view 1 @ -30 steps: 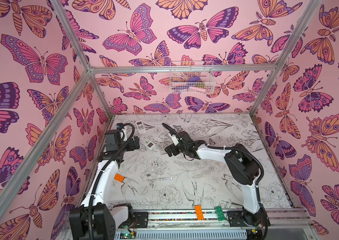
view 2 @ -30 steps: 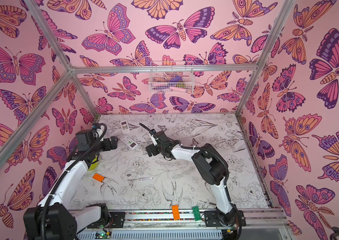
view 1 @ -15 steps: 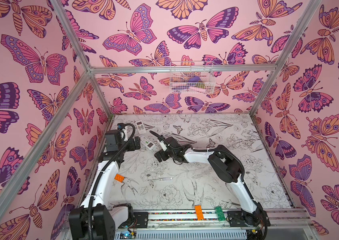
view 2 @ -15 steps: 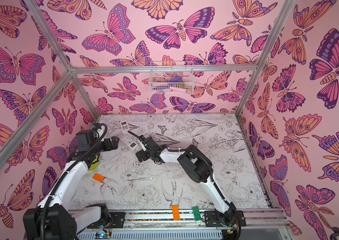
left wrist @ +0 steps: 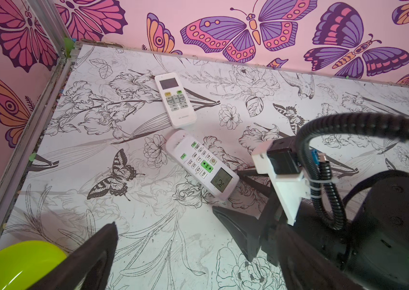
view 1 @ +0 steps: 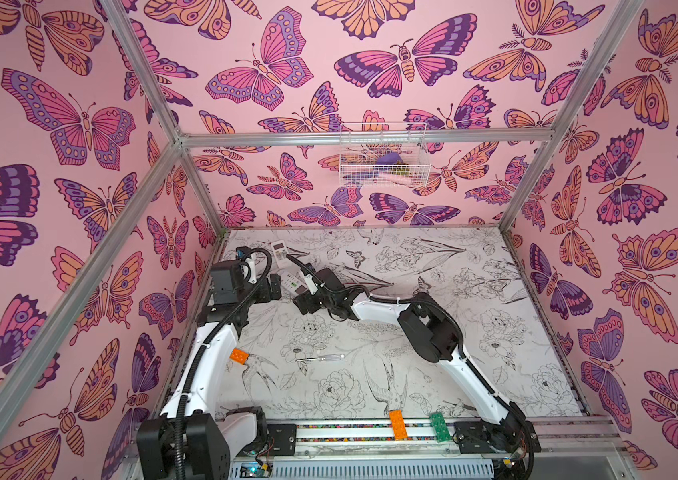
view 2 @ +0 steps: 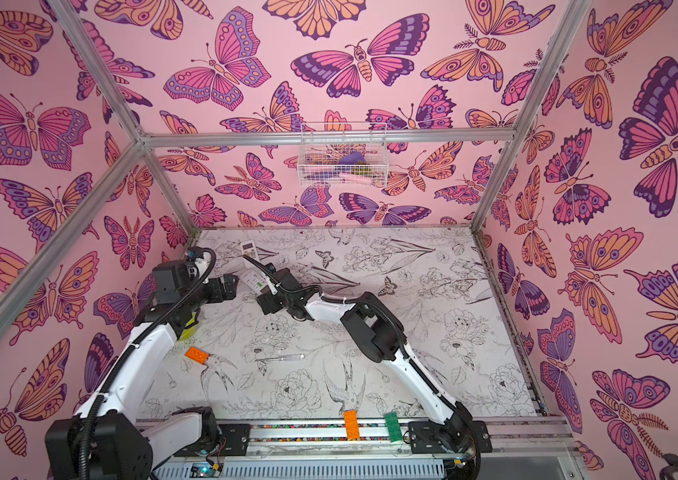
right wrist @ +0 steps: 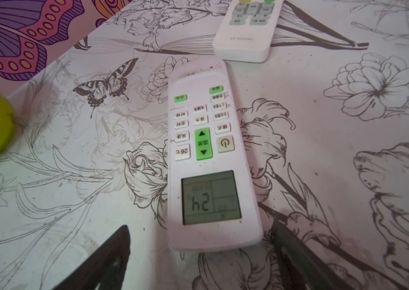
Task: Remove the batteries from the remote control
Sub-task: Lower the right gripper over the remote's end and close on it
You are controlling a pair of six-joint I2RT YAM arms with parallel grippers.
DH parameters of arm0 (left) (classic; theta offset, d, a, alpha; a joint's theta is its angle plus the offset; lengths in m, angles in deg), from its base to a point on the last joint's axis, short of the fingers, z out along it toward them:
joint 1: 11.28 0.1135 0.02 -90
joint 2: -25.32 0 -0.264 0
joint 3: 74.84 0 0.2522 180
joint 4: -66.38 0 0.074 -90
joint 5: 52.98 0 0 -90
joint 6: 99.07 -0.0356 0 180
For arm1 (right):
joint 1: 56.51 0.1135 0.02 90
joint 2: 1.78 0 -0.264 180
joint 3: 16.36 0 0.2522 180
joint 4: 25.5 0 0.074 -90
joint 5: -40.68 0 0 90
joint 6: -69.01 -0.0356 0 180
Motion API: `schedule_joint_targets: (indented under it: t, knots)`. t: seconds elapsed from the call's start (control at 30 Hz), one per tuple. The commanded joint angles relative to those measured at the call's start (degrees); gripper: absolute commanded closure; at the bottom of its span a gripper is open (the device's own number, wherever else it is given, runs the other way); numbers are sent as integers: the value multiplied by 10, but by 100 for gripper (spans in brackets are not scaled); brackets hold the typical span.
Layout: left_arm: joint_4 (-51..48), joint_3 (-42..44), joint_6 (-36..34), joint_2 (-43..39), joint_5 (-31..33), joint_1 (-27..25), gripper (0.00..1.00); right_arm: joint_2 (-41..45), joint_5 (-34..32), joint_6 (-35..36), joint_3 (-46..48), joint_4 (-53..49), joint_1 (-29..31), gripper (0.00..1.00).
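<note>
Top views first: the left hand (view 1: 275, 286) hovers over the far left corner of the tabletop (view 1: 412, 332), spread wide with nothing in it. The right hand (view 1: 300, 298) sits across the middle, almost facing it. The remote (view 1: 292, 282) lies flat between the two hands in both top views, with a second remote (view 2: 249, 248) farther back by the wall. A screwdriver (view 2: 283, 357) and an orange brick (view 1: 238, 355) lie nearer the front, well apart from both hands

Left wrist view: the remote (left wrist: 202, 164) is button side up with its display lit, and the second remote (left wrist: 175, 99) lies just past it, close but not touching. One left finger (left wrist: 98, 251) is well clear of everything. A lime green cup (left wrist: 15, 263) pokes in at the edge

Right wrist view: the display end of the remote (right wrist: 208, 160) sits between the spread fingers of the right hand (right wrist: 199, 226). One finger (right wrist: 103, 261) has a clear gap to it, the other is just beside the corner, and I can't tell if it touches. It's not clamped yet

The batteries I can't see at all, since the back of the remote faces the tabletop
</note>
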Motion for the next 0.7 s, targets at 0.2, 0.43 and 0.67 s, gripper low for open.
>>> schedule_joint_targets:
  t: [0.2, 0.43, 0.67]
  knots:
    - [7, 10, -8, -9, 1, -4, 0, -47, -39, -15, -39, -128, 18, 35]
    - [7, 8, -8, -9, 5, -4, 0, -50, -57, -1, -61, -174, 21, 39]
    - [8, 10, -8, -10, 4, -4, 0, -37, -58, 32, -45, -173, 28, 23]
